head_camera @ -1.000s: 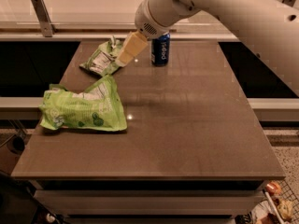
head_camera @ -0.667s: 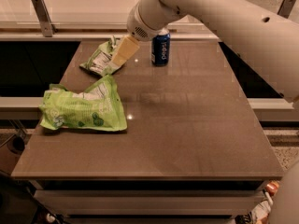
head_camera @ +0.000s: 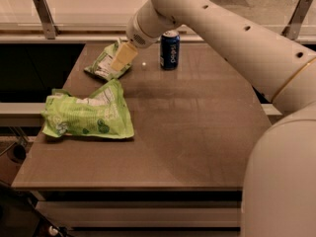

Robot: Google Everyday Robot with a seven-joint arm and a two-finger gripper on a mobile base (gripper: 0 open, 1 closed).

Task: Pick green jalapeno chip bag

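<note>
Over olive chip bag [head_camera: 100, 66]: end effector [head_camera: 123, 58]; arm outstretched

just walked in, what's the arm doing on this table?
The single arm is stretched across to the table's far left corner, with the gripper at the green jalapeno chip bag. The bag lies flat on the table, not lifted; whether the gripper is touching it can't be told. The larger lime-green bag lies nearer the front left, and a blue can stands upright at the back, just right of the gripper.
</note>
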